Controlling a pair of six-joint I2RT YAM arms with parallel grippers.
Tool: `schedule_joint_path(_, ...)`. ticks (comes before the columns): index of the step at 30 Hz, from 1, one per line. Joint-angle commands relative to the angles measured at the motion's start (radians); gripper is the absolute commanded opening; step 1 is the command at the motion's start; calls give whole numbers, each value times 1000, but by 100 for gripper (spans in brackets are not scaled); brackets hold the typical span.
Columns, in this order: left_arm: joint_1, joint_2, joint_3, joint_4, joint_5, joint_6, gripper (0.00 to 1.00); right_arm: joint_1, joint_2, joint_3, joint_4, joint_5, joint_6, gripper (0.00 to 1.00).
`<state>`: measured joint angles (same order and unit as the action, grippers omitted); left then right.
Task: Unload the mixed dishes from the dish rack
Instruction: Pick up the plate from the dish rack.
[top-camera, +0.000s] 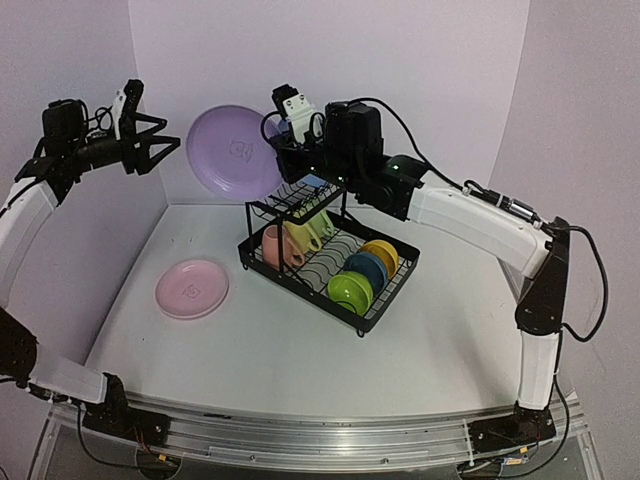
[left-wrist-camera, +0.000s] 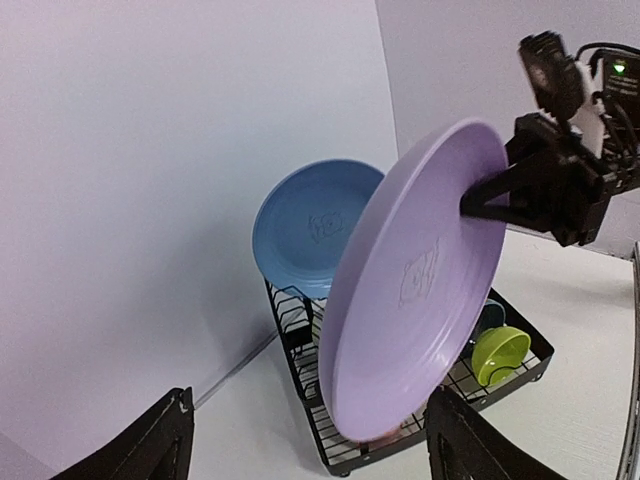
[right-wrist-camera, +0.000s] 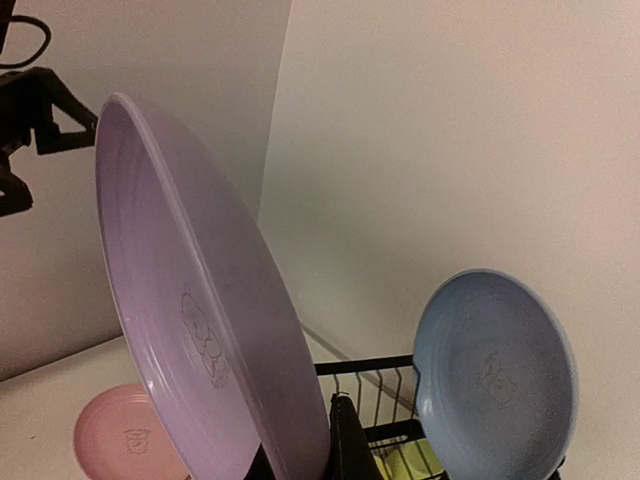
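My right gripper (top-camera: 283, 152) is shut on the rim of a large lilac plate (top-camera: 235, 150) and holds it tilted in the air above the left end of the black wire dish rack (top-camera: 385, 300). The plate is large in the left wrist view (left-wrist-camera: 410, 290) and the right wrist view (right-wrist-camera: 190, 310). A blue plate (left-wrist-camera: 315, 225) stands upright in the rack behind it. Pink (top-camera: 275, 245) and pale yellow-green (top-camera: 305, 235) mugs and yellow (top-camera: 382, 254), blue (top-camera: 366, 270) and green (top-camera: 350, 292) bowls sit in the lower tray. My left gripper (top-camera: 155, 145) is open and empty, high at the left, apart from the plate.
A small pink plate (top-camera: 192, 288) lies flat on the table left of the rack. White walls close in the back and both sides. The right arm (top-camera: 470, 220) reaches across above the rack.
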<state>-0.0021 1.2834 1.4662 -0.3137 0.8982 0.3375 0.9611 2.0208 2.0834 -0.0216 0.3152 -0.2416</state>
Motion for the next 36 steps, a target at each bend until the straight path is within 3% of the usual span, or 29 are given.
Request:
schedule_joint_path(1, -18, -44, 42, 2, 24, 127, 76, 4, -52, 5, -151, -181, 197, 0)
schedule_joint_path(5, -24, -33, 66, -102, 33, 234, 74, 6, -57, 9, -168, -222, 234, 0)
schedule_joint_path(18, -79, 6, 113, -329, 12, 363, 67, 22, -27, 46, -184, -261, 282, 0)
schedule_joint_path(21, -86, 19, 116, -343, -38, 358, 57, 25, -25, 51, -182, -294, 277, 0)
schedule_joint_path(28, -106, 55, 152, -444, -82, 384, 1, 26, -14, 62, -182, -307, 275, 0)
schedule_joint_path(34, -105, 96, 151, -473, -155, 196, 0, 26, 8, 52, -181, -278, 314, 1)
schedule_joint_path(35, -104, 106, 150, -489, -171, 159, 0, 26, 10, 48, -181, -276, 318, 3)
schedule_joint_path(36, -98, 115, 147, -506, -181, 124, 0, 26, 10, 43, -180, -276, 321, 16)
